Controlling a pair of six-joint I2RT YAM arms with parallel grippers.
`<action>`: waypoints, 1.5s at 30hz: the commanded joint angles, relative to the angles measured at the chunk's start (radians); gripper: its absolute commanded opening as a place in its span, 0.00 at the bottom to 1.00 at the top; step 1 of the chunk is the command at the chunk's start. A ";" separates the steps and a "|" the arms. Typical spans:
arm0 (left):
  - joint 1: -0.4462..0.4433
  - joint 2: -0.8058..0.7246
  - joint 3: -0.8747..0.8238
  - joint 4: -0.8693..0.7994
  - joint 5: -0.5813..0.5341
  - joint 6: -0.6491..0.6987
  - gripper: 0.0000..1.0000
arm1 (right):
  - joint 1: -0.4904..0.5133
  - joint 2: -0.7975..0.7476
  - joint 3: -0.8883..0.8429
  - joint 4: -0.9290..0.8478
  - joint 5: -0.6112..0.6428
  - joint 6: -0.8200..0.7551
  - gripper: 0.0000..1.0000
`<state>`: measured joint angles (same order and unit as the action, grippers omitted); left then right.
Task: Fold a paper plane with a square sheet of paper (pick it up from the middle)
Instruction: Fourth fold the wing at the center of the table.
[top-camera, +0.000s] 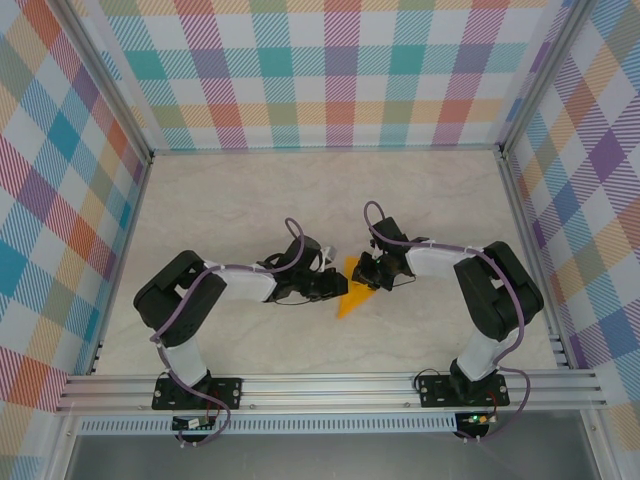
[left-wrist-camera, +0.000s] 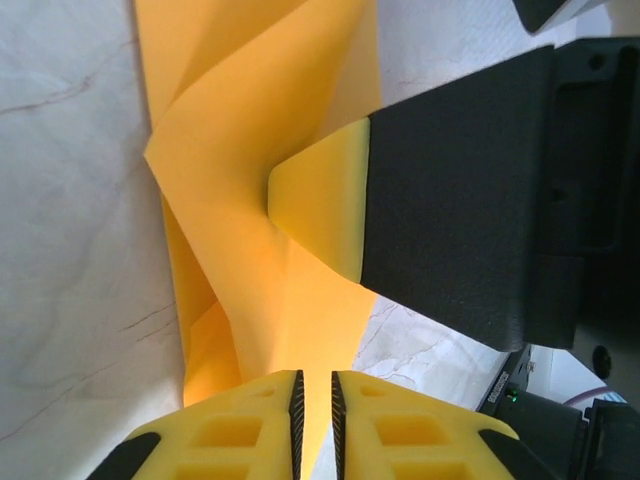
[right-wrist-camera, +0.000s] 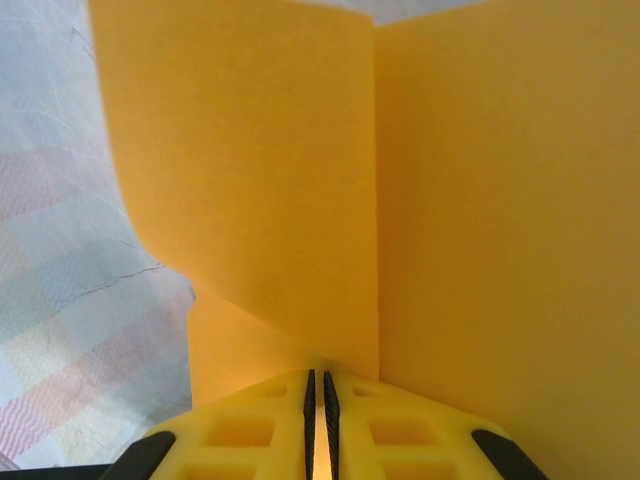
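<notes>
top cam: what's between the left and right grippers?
The partly folded orange-yellow paper fills the gap between the left gripper and the right gripper in the top view. The wrist views show the right one pinching it and the left one still closing.

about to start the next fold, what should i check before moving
1. left gripper jaws shut on the paper: not yet, still closing
2. right gripper jaws shut on the paper: ok
3. paper shows creases to work from: ok
4. paper free of tears: ok where visible
5. folds even on both sides: cannot tell
6. paper's lower tip lifted off the table: cannot tell
</notes>
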<state>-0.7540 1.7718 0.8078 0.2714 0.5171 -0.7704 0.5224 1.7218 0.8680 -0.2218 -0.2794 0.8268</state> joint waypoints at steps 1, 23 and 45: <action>-0.008 0.009 -0.010 0.039 0.022 -0.005 0.16 | -0.005 0.007 0.007 -0.063 0.028 0.009 0.15; -0.008 0.070 0.021 -0.047 -0.043 0.046 0.03 | -0.004 -0.106 -0.021 -0.005 -0.034 -0.009 0.16; -0.008 0.084 0.035 -0.110 -0.066 0.069 0.00 | -0.002 0.010 -0.053 0.003 0.010 -0.064 0.06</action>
<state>-0.7586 1.8317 0.8322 0.2138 0.4801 -0.7216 0.5232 1.7180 0.8333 -0.1802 -0.3489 0.7925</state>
